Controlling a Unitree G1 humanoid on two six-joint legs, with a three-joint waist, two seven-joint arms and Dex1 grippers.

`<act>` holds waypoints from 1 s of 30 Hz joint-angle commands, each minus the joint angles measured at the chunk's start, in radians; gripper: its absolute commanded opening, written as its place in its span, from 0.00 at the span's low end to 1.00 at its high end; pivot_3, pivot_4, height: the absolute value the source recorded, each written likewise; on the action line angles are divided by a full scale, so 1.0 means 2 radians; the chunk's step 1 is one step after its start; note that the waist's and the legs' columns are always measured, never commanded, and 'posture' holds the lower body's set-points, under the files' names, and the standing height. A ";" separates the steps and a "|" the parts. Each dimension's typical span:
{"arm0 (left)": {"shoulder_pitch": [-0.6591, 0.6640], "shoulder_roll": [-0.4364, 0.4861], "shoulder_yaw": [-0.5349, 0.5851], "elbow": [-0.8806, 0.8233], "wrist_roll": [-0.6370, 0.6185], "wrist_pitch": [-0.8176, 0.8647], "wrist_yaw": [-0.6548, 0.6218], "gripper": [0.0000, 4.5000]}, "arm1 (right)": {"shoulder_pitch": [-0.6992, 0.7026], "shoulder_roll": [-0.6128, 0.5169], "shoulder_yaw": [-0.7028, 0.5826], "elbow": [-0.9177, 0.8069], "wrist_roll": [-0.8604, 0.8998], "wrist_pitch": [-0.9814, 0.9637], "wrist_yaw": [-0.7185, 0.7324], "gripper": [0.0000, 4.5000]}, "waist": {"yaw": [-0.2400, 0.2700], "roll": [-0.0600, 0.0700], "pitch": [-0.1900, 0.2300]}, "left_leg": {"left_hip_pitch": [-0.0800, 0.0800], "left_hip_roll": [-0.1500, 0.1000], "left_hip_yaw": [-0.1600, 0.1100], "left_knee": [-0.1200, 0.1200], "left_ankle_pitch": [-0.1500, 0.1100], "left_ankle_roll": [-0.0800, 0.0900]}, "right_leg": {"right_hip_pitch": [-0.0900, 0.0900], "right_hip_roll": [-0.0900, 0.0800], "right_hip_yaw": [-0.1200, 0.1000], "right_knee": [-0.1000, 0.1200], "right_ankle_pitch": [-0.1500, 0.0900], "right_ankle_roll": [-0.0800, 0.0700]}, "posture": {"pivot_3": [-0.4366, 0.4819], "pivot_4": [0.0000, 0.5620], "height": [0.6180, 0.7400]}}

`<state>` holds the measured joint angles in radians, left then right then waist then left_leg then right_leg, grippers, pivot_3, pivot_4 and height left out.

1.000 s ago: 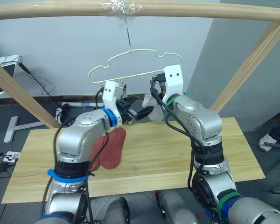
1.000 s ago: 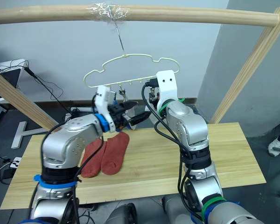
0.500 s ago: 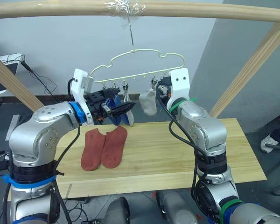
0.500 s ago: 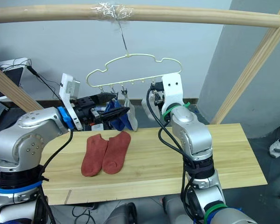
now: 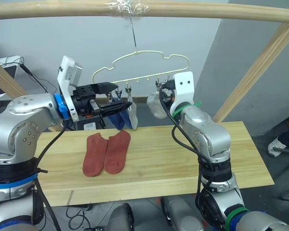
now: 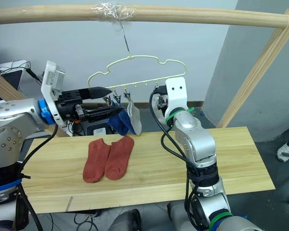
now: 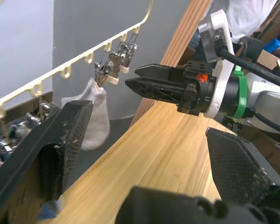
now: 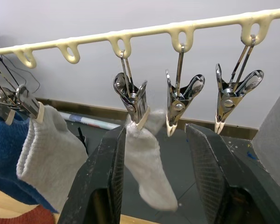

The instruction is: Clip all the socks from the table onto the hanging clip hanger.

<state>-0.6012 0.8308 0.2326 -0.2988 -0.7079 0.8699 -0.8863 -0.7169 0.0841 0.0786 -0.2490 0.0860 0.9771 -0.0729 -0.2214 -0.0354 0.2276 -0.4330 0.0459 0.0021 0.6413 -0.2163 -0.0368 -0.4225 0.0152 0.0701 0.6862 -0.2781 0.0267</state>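
Two rust-red socks (image 5: pixel 108 153) lie side by side on the table (image 5: pixel 192 159), left of centre. The pale yellow clip hanger (image 5: pixel 139 65) hangs from the top pole. From its clips hang blue socks (image 5: pixel 118 118), a grey sock (image 5: pixel 131 115) and a second grey sock (image 8: pixel 147 163). My right gripper (image 5: pixel 160 92) is open just beside that second grey sock, whose clip (image 8: pixel 133 100) shows between its fingers. Two neighbouring clips (image 8: pixel 179 100) hold nothing. My left gripper (image 5: pixel 113 98) is open and empty, level with the blue socks at the hanger's left end.
A wooden top pole (image 5: pixel 192 10) carries the hanger, with slanted poles at the right (image 5: pixel 250 72) and left (image 5: pixel 2 74). Cables and equipment lie on the floor behind the table. A person's shoe (image 5: pixel 279 144) shows at the far right.
My left arm has swung up and out to the left, away from the table's middle. The second grey sock now hangs from its clip beside the right gripper. The camera has shifted slightly.
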 commanded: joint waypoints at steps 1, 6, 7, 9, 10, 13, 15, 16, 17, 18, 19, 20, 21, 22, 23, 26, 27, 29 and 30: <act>-0.002 0.008 0.018 0.001 0.008 -0.039 -0.004 0.99 | -0.003 0.007 -0.002 -0.012 -0.008 -0.010 -0.009 0.46 | 0.000 0.000 0.000 | 0.000 0.000 0.000 0.000 0.000 0.000 | 0.000 0.000 0.000 0.000 0.000 0.000 | 0.19 0.35 1.00; 0.009 0.010 0.014 0.000 0.012 -0.055 -0.005 0.99 | -0.003 0.014 -0.003 -0.011 -0.011 -0.009 -0.016 0.46 | 0.000 0.000 0.000 | 0.000 0.000 0.000 0.000 0.000 0.000 | 0.000 0.000 0.000 0.000 0.001 -0.002 | 0.19 0.35 1.00; 0.010 0.010 0.014 -0.001 0.011 -0.055 -0.005 0.99 | -0.003 0.015 -0.003 -0.011 -0.012 -0.009 -0.016 0.46 | 0.000 0.000 0.000 | 0.000 0.000 0.000 0.000 0.000 0.000 | 0.000 0.000 0.000 0.000 0.001 -0.002 | 0.19 0.35 1.00; 0.010 0.011 0.013 -0.001 0.010 -0.055 -0.004 0.99 | -0.005 0.016 -0.004 -0.009 -0.013 -0.009 -0.017 0.46 | 0.000 0.000 0.000 | 0.000 0.000 0.000 0.000 0.000 0.000 | 0.000 0.000 0.000 0.000 0.001 -0.002 | 0.19 0.35 1.00; 0.010 0.011 0.013 -0.001 0.010 -0.056 -0.004 0.99 | -0.006 0.017 -0.005 -0.007 -0.013 -0.010 -0.018 0.46 | 0.000 0.000 0.000 | 0.000 0.000 0.000 0.000 0.000 0.000 | 0.000 0.000 0.000 0.000 0.001 -0.002 | 0.19 0.35 1.00; 0.013 0.012 0.016 -0.007 0.004 -0.060 -0.008 0.99 | -0.010 0.020 -0.008 -0.001 -0.015 -0.012 -0.020 0.46 | 0.000 0.000 0.000 | 0.000 0.000 0.000 0.000 0.000 0.000 | 0.000 0.000 0.000 0.000 0.001 -0.002 | 0.19 0.35 1.00; 0.015 0.014 0.018 -0.007 0.002 -0.062 -0.013 0.99 | -0.014 0.022 -0.010 0.005 -0.015 -0.016 -0.021 0.46 | 0.000 0.000 0.000 | 0.000 0.000 0.000 0.000 0.000 0.000 | 0.000 0.000 0.000 0.000 0.001 -0.002 | 0.19 0.35 1.00; 0.017 0.016 0.019 -0.008 0.000 -0.062 -0.017 0.99 | -0.016 0.022 -0.012 0.010 -0.015 -0.019 -0.022 0.46 | 0.000 0.000 0.000 | 0.000 0.000 0.000 0.000 0.000 0.000 | 0.000 0.000 0.000 0.000 0.001 -0.002 | 0.19 0.35 1.00; 0.022 0.019 0.020 -0.011 -0.003 -0.061 -0.023 0.99 | -0.019 0.023 -0.014 0.016 -0.016 -0.023 -0.023 0.46 | 0.000 0.000 0.000 | 0.000 0.000 0.000 0.000 0.000 0.000 | 0.000 0.000 0.000 0.000 0.001 -0.002 | 0.19 0.35 1.00; 0.026 0.022 0.021 -0.013 -0.004 -0.062 -0.027 0.99 | -0.022 0.024 -0.016 0.022 -0.016 -0.027 -0.023 0.46 | -0.001 0.000 0.000 | 0.000 0.000 0.000 0.000 0.000 0.000 | 0.000 0.000 0.000 0.000 0.001 -0.002 | 0.19 0.35 1.00; 0.032 0.024 0.022 -0.017 -0.003 -0.066 -0.032 0.99 | -0.025 0.024 -0.018 0.028 -0.016 -0.031 -0.024 0.46 | -0.001 0.000 0.000 | 0.000 0.000 0.000 0.000 0.000 0.000 | 0.000 0.000 0.000 0.000 0.001 -0.002 | 0.19 0.35 1.00; 0.038 0.023 0.023 -0.020 0.000 -0.077 -0.033 0.99 | -0.028 0.025 -0.020 0.035 -0.016 -0.035 -0.025 0.46 | -0.001 0.000 0.000 | 0.000 0.000 0.000 0.000 0.000 0.000 | 0.000 0.000 0.000 0.000 0.001 -0.002 | 0.19 0.35 1.00; 0.042 0.020 0.024 -0.022 0.003 -0.087 -0.033 0.99 | -0.030 0.025 -0.021 0.040 -0.016 -0.039 -0.025 0.46 | -0.001 0.000 0.000 | 0.000 0.000 0.000 0.000 0.000 0.000 | 0.000 0.000 0.000 0.000 0.001 -0.002 | 0.19 0.35 1.00; 0.046 0.017 0.025 -0.023 0.004 -0.096 -0.033 0.99 | -0.032 0.026 -0.022 0.045 -0.016 -0.042 -0.025 0.46 | -0.001 0.000 0.000 | 0.000 0.000 0.000 0.000 0.000 0.000 | 0.000 0.000 0.000 0.000 0.001 -0.002 | 0.19 0.35 1.00; 0.049 0.015 0.026 -0.024 0.005 -0.103 -0.032 0.99 | -0.034 0.026 -0.023 0.048 -0.015 -0.045 -0.025 0.46 | 0.000 0.000 0.000 | 0.000 0.000 0.000 0.000 0.000 0.000 | 0.000 0.000 0.000 0.000 0.001 -0.002 | 0.19 0.35 1.00; 0.061 0.013 0.029 -0.024 0.006 -0.119 -0.033 0.99 | -0.035 0.026 -0.026 0.053 -0.014 -0.048 -0.024 0.46 | 0.000 0.000 0.000 | 0.000 0.000 0.000 0.000 0.000 0.000 | 0.000 0.000 0.000 0.000 0.001 -0.002 | 0.20 0.36 1.00; 0.070 0.015 0.033 -0.026 0.005 -0.125 -0.037 0.99 | -0.035 0.026 -0.026 0.054 -0.014 -0.048 -0.023 0.46 | 0.000 0.000 0.000 | 0.000 0.000 0.000 0.000 0.000 0.000 | 0.000 0.000 0.000 0.000 0.001 -0.002 | 0.20 0.36 1.00; 0.086 0.017 0.037 -0.033 0.002 -0.132 -0.040 0.99 | -0.035 0.027 -0.027 0.055 -0.012 -0.046 -0.023 0.46 | -0.001 0.000 0.000 | 0.000 0.000 0.000 0.000 0.000 0.000 | 0.000 0.000 0.000 0.000 0.001 -0.002 | 0.20 0.36 1.00; 0.091 0.017 0.038 -0.035 0.001 -0.134 -0.040 0.99 | -0.035 0.028 -0.028 0.056 -0.012 -0.046 -0.023 0.46 | -0.001 0.000 0.000 | 0.000 0.000 0.000 0.000 0.000 0.000 | 0.000 0.000 0.000 0.000 0.001 -0.002 | 0.20 0.36 1.00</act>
<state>-0.4226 0.8574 0.2721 -0.3254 -0.6950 0.6296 -0.9545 -0.7631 0.1282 0.0278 -0.1162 0.0605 0.9042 -0.1150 -0.2228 -0.0355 0.2276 -0.4329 0.0465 0.0021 0.6414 -0.2164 -0.0367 -0.4227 0.0146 0.0702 0.6867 -0.2759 0.0228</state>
